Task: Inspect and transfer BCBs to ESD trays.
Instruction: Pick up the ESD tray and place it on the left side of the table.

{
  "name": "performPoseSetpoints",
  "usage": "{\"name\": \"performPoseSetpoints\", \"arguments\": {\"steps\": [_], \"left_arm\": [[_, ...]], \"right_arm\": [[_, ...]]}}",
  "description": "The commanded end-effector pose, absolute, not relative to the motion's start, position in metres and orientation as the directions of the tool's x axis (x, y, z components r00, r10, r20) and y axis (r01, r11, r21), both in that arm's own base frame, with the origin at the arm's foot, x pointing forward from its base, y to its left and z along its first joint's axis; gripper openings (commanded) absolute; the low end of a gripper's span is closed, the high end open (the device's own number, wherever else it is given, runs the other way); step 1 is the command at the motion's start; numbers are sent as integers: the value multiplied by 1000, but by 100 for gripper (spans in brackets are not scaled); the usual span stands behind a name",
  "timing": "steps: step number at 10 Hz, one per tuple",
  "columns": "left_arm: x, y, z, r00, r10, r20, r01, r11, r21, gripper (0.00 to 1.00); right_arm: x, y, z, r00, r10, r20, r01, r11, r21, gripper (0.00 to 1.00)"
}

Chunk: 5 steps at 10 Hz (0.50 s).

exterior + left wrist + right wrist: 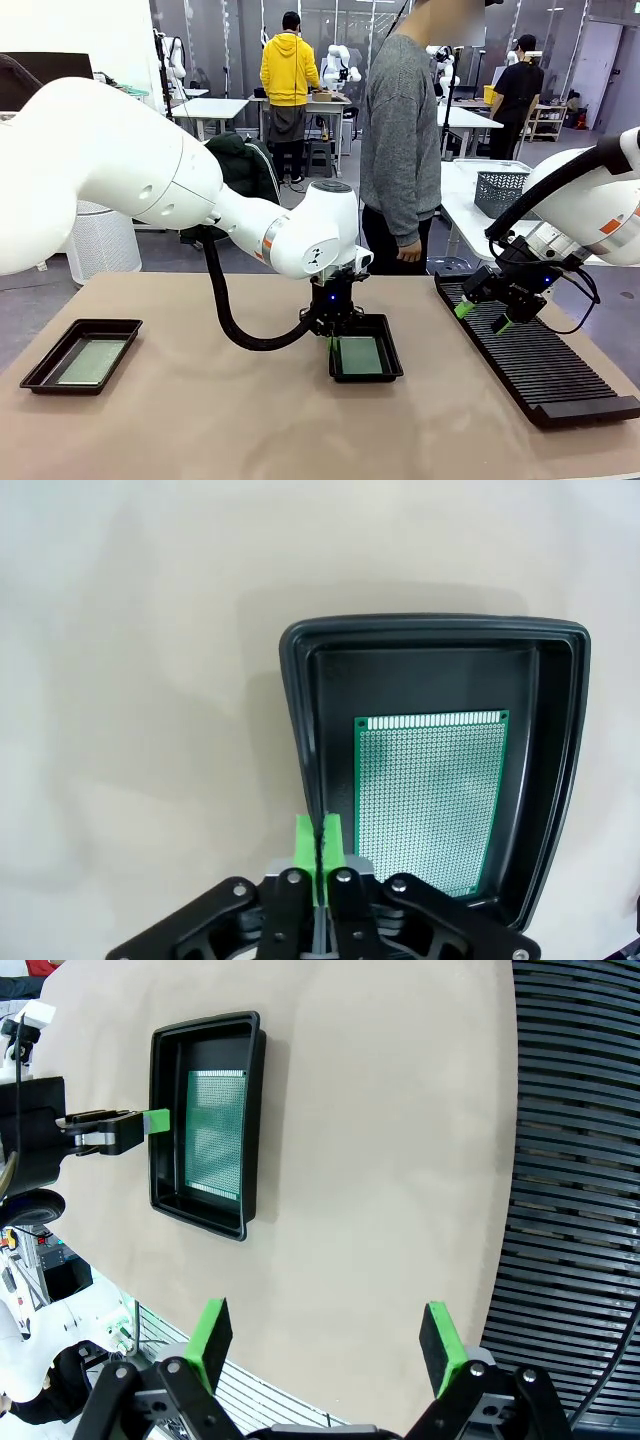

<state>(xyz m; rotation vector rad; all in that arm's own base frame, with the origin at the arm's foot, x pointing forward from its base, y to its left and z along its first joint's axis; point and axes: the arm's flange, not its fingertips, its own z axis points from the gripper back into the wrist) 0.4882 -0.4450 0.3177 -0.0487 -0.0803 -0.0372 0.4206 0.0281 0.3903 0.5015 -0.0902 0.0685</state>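
Tan table (250,420) carries two black ESD trays: one at its left edge (45,365), one mid-table (393,370), well apart. A long black slotted rack (540,365) lies along the right side.

On the desk (200,420) we see two trays: one tray (80,355) at the left edge, the other tray (366,360) near the middle, each with a board lying flat in it, the left board (92,361) and the middle board (359,355). The slotted rack (535,365) lies along the right side. A person (400,140) stands behind the desk.
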Motion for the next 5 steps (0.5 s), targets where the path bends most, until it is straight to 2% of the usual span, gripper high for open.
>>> {"name": "performPoseSetpoints", "arguments": {"steps": [1,5], "left_arm": [[474,-425,324,995,-15,97,18,999,-31,0],[466,-385,326,995,-13,99,20,998,-61,0]], "right_arm": [[420,29,391,994,37,101,-81,874,479,100],[420,29,391,994,37,101,-81,874,479,100]]}}
